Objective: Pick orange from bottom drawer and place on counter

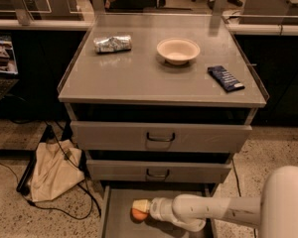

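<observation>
- A white robot arm (213, 209) reaches in from the right, with its gripper (140, 207) low inside the open bottom drawer (116, 217).
- The orange (137, 214) sits right at the gripper's tip.
- Two grey drawers with dark handles (160, 137) stand just above the gripper.
- Higher up, the counter (139, 78) holds a crumpled foil packet (112, 43), a beige bowl (178, 50) and a dark blue wrapped bar (225, 78).
- A beige cloth bag (52, 170) lies on the floor, left of the gripper.

Resting on the counter (139, 81), a beige bowl (178, 50). Left of the bowl, a crumpled silver packet (112, 43); right of it and nearer the front, a dark blue wrapper (225, 78). Well below the bowl, in the bottom drawer (116, 219), the orange (137, 215), with the gripper (141, 207) right at it.
</observation>
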